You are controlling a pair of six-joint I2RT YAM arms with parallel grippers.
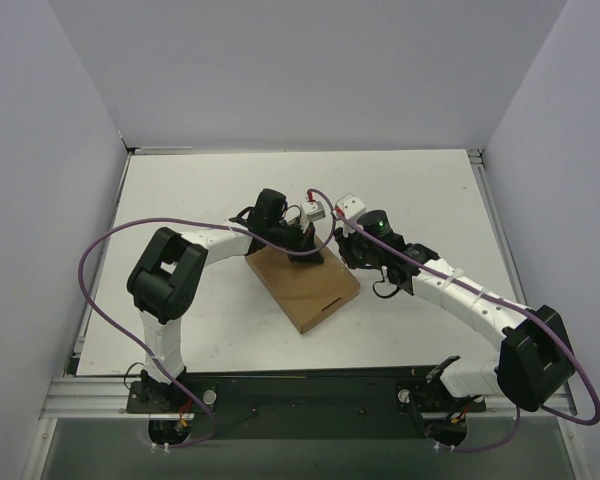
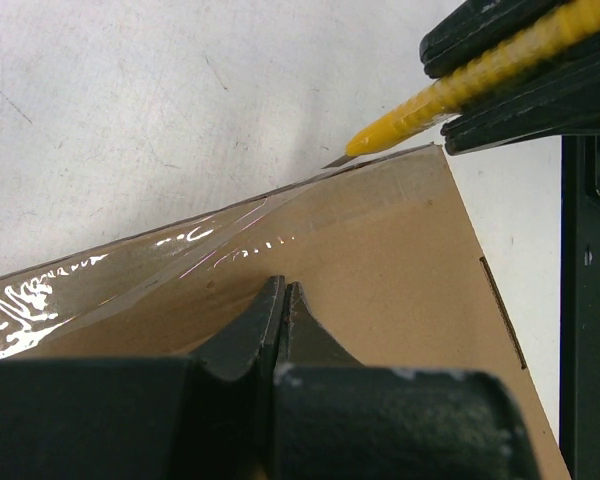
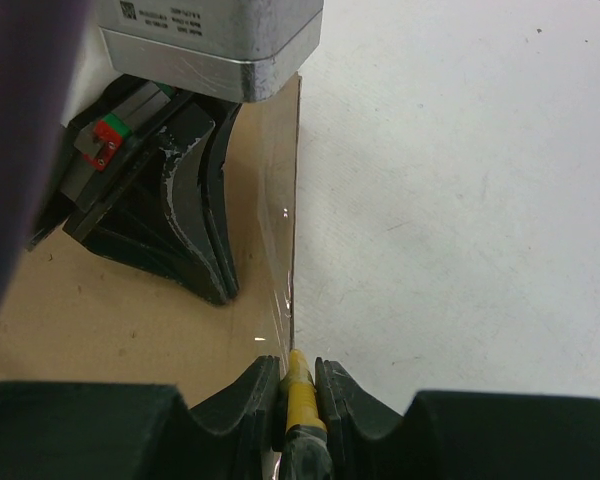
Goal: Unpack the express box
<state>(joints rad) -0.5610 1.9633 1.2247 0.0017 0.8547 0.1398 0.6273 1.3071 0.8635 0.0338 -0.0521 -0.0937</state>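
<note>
We judge the unpacking to be at an early stage. The express box [image 1: 302, 285] lies flat and closed near the middle of the white surface [image 1: 180, 200], between the 2 arms. A strip of clear tape [image 2: 130, 270] runs glossy and unbroken along its far edge as far as we can see. Cutting that seal, lifting the lid and taking out whatever is inside all remain to be done.

The left tool [image 2: 283, 300] has its fingers pressed together, holding nothing, with the tips down on the cardboard lid just beside the taped edge, apparently steadying the box. The right tool [image 3: 298, 375] is clamped on a yellow utility knife [image 2: 460, 85]. Its short blade tip sits on the taped edge, some way in from the corner of the box.
</note>
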